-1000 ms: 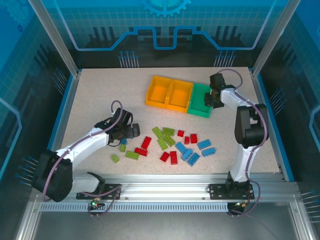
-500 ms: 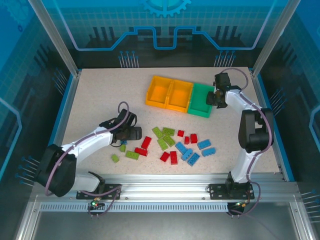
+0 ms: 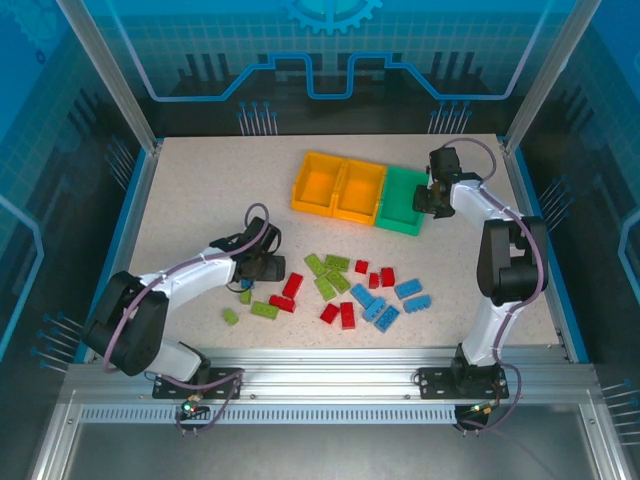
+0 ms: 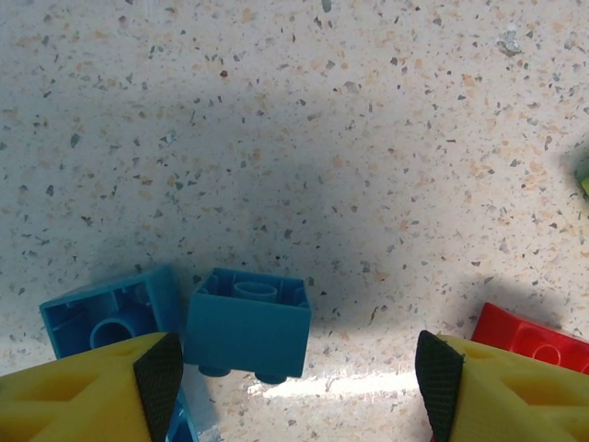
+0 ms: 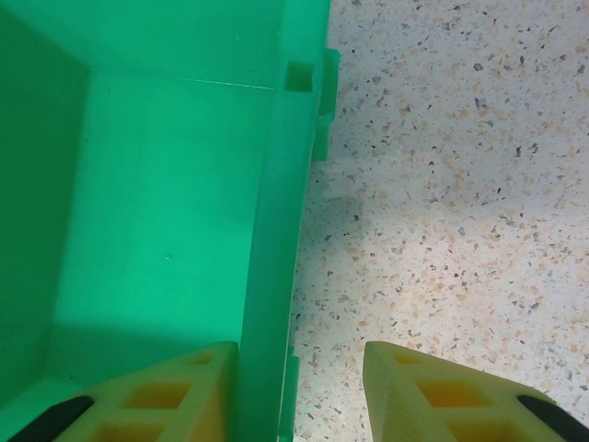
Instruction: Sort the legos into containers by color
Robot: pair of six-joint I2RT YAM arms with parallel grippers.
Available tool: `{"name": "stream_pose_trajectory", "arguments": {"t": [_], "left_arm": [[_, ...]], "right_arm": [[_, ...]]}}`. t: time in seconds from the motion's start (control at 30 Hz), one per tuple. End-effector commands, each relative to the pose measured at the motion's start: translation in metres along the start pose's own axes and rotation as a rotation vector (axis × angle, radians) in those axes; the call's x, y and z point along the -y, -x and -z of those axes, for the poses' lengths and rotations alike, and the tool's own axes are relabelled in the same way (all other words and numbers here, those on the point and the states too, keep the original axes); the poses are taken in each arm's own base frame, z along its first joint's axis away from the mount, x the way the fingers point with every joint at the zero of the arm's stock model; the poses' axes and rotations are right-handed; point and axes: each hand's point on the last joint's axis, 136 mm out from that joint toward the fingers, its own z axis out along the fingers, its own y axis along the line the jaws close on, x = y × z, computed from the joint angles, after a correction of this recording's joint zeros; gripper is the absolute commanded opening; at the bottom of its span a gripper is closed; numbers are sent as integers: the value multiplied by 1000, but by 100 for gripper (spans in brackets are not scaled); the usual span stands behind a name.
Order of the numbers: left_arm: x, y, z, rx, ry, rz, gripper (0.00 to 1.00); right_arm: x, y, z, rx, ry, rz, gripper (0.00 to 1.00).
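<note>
Red, lime green and light blue legos (image 3: 345, 290) lie scattered on the speckled table ahead of the arms. My left gripper (image 3: 268, 267) is open and low over the table at the left end of the pile. Between its pads (image 4: 158, 373) lies a blue brick (image 4: 247, 322) tipped on its side, nearer the left pad. A second blue brick (image 4: 103, 313) sits to its left, a red one (image 4: 529, 339) by the right pad. My right gripper (image 5: 294, 387) is open and straddles the right wall of the green bin (image 5: 276, 230), one finger inside. Two orange-yellow bins (image 3: 318, 183) (image 3: 360, 190) adjoin the green bin (image 3: 400, 200).
Aluminium frame posts and blue walls ring the table (image 3: 200, 190). All three bins look empty. Open table lies at the far left and to the right of the green bin. A lone green brick (image 3: 230, 316) sits near the front left.
My left gripper has slid right along the table to the blue bricks at the pile's left end. My right gripper shifted slightly right to the green bin's right wall, then held.
</note>
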Motion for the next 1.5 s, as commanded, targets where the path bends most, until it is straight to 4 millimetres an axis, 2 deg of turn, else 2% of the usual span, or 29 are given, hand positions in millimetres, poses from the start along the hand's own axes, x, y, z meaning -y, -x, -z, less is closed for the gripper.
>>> {"name": "stream_pose_trajectory", "arguments": {"t": [0.0,0.17,0.47,0.77,1.07,1.2,1.47], "left_arm": [[9,10,1,14,-14,-16,69],[9,9,-4,5,-7,-21,63],[11,12,-10,8,-2,-22,57],[14,17,-12,15,-5,-29,40],[12,13,-13,5,-3,-20,38],[16,21,-1,35,-26,0,39],[42,62,41,161,-124,15,40]], "right_arm": [[6,-8,-7,-31,5,-7,41],[4,-9,-8,-36,21,-5,39],[-3,-10,-9,-34,44,31,29],[-15,-14,-10,-36,65,86,24],[-29,-17,-12,-40,97,128,24],[-44,-19,-8,-28,131,176,23],[-80,-31,-6,-43,182,270,24]]}}
